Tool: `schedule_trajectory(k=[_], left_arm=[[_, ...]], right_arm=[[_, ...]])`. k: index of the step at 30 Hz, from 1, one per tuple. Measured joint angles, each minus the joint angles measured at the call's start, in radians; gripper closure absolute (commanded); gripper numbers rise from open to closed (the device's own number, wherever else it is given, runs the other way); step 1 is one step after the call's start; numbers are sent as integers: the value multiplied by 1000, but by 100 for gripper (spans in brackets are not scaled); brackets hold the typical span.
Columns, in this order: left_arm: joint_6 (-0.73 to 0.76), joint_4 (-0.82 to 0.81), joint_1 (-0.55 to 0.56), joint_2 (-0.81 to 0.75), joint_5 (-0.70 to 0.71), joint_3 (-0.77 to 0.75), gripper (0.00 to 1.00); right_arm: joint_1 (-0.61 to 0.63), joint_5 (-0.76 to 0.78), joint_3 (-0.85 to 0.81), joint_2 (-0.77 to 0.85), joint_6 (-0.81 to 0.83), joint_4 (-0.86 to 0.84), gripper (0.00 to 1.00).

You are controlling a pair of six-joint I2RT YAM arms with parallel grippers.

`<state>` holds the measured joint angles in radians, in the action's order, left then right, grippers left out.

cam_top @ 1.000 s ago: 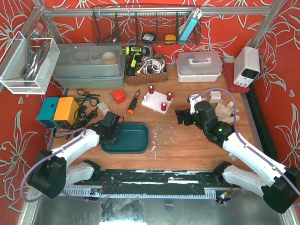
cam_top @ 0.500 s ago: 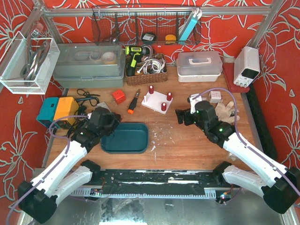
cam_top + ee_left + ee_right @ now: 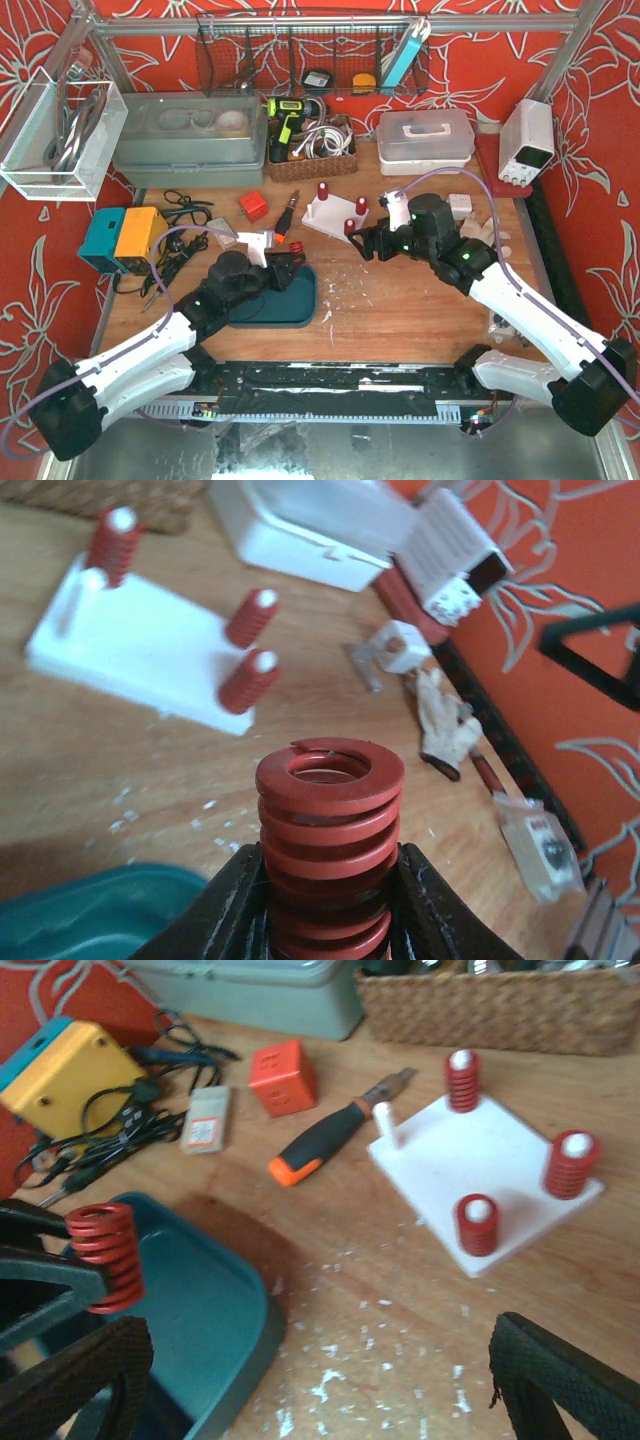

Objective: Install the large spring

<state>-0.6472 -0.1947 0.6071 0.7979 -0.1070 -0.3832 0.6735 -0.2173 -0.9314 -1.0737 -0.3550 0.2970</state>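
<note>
My left gripper (image 3: 283, 264) is shut on the large red spring (image 3: 328, 845) and holds it upright above the right part of the teal tray (image 3: 300, 303). The spring also shows in the top view (image 3: 292, 252) and the right wrist view (image 3: 106, 1256). The white base plate (image 3: 330, 215) stands beyond it, with three small red springs on pegs and one bare white peg (image 3: 385, 1123). My right gripper (image 3: 366, 243) is open and empty, just in front of the plate's near corner, with its fingers (image 3: 560, 1385) wide apart.
An orange-handled screwdriver (image 3: 284, 223) and a red cube (image 3: 253, 206) lie left of the plate. A yellow and teal box (image 3: 125, 238) with cables is at the left. A wicker basket (image 3: 311, 152), a white container (image 3: 425, 140) and gloves (image 3: 482, 232) lie behind and to the right.
My left arm swung from the tray's left side to its right, carrying the red spring up over the tray. My right gripper moved left toward the plate's near corner.
</note>
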Motion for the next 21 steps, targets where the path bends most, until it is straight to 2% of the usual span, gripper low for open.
schedule_trajectory(k=[7,12,21], left_arm=[[344,-167,154,61,13,0,93],[527,-221,228,111,58,0,95],[674,-265,276,160,100,0,96]], right_arm=[[76,-151,-79,-73,1,52,16],[144,-212,-113,-93,4,71,19],[164,-233,-149,-150,32,129,29]])
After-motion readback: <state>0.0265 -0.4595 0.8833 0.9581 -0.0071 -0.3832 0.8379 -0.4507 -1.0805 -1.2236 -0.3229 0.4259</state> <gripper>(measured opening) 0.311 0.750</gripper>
